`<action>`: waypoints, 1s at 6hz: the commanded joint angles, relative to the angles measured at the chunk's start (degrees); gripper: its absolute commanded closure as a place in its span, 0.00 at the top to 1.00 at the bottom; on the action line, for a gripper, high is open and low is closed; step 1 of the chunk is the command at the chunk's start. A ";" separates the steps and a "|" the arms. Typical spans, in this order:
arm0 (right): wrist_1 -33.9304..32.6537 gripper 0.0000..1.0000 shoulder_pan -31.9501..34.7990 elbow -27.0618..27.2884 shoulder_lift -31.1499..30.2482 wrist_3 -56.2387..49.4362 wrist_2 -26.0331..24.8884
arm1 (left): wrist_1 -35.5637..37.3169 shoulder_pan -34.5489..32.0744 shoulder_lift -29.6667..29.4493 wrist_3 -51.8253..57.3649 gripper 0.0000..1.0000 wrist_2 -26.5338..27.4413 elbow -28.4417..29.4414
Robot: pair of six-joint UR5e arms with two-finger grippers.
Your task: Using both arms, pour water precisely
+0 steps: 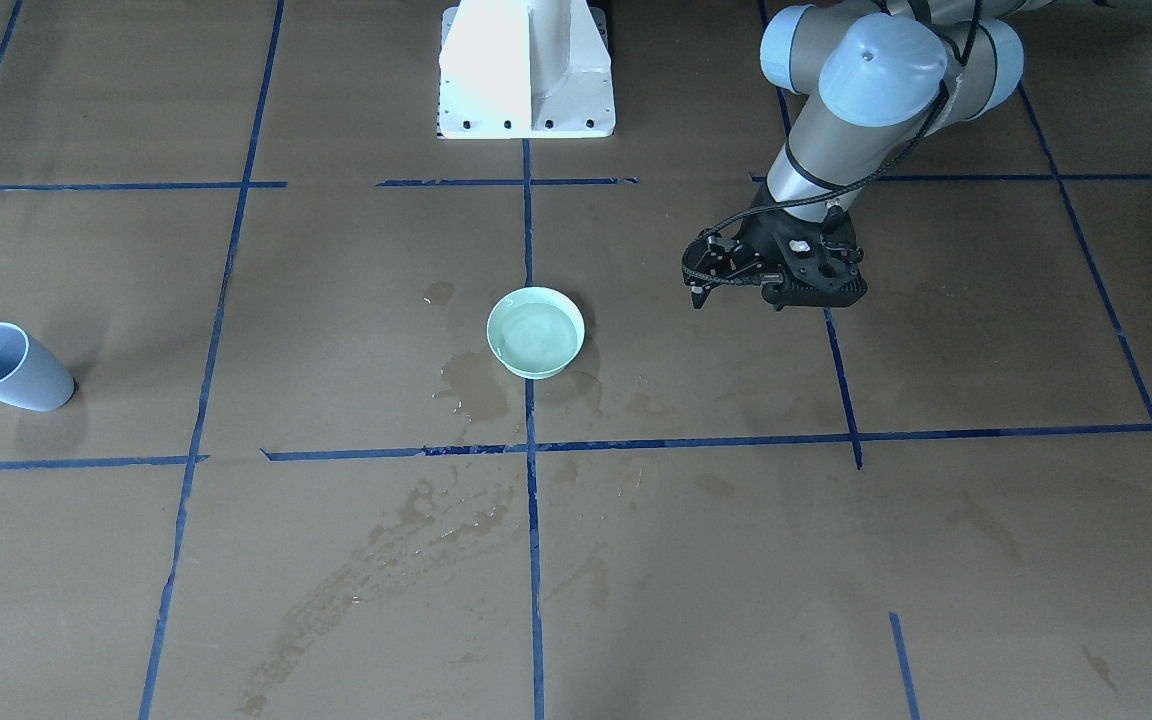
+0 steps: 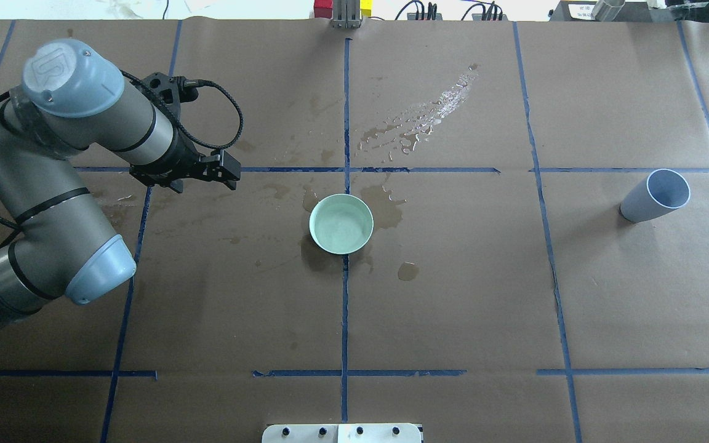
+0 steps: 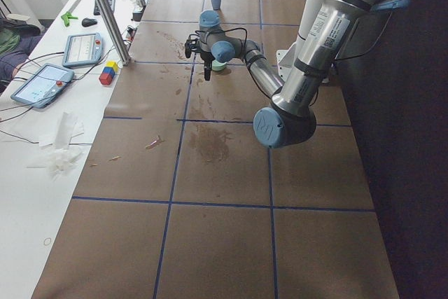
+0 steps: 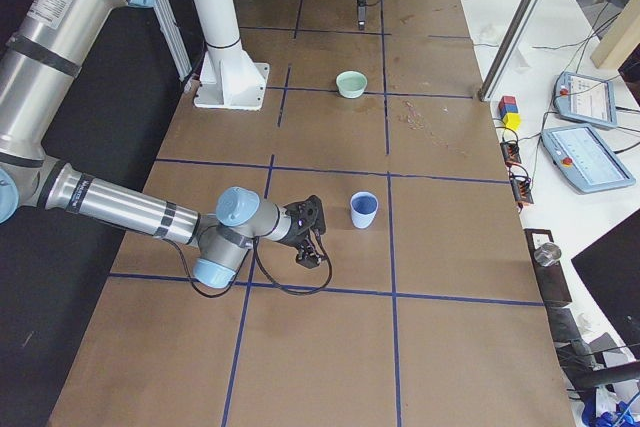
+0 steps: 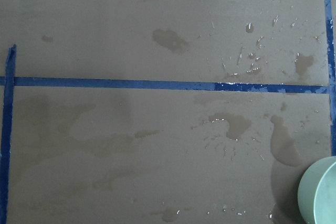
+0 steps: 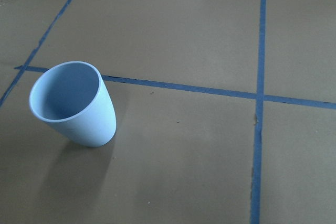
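A mint-green bowl (image 1: 534, 335) (image 2: 342, 226) stands at the table's middle and holds water (image 2: 343, 229), seen as a faint sheen. A pale blue cup (image 1: 6, 368) (image 2: 655, 195) stands upright and empty on the robot's right; the right wrist view shows it close (image 6: 73, 103). My left gripper (image 1: 781, 300) (image 2: 228, 174) hovers over bare paper, apart from the bowl, holding nothing; it is open. The bowl's rim (image 5: 320, 192) shows in the left wrist view's corner. My right gripper (image 4: 312, 237) is low beside the cup (image 4: 363, 210), apart from it; it is open.
Wet patches and droplets lie around the bowl (image 1: 476, 385) and in a streak beyond it (image 2: 419, 120). Blue tape lines grid the brown paper. The white pedestal base (image 1: 526, 70) stands at the robot's edge. Pendants (image 4: 575, 152) lie on a side table.
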 commanded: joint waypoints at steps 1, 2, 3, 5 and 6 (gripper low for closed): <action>-18.58 0.99 14.15 0.33 3.49 -15.99 13.08 | 0.06 0.12 -0.10 -0.07 1.00 0.15 -0.06; -31.48 1.00 16.02 1.64 5.50 -22.35 13.20 | 0.06 0.21 -0.10 -0.07 1.00 0.23 0.03; -43.61 1.00 18.57 3.74 6.91 -28.94 14.34 | 0.23 0.91 -0.19 -0.51 1.00 0.41 0.12; -66.03 1.00 22.79 6.90 13.14 -41.17 19.67 | 0.24 2.84 -1.32 -2.00 1.00 1.72 0.64; -78.85 0.99 26.03 8.32 15.69 -47.40 20.06 | 0.24 3.11 -2.55 -4.10 1.00 1.82 1.43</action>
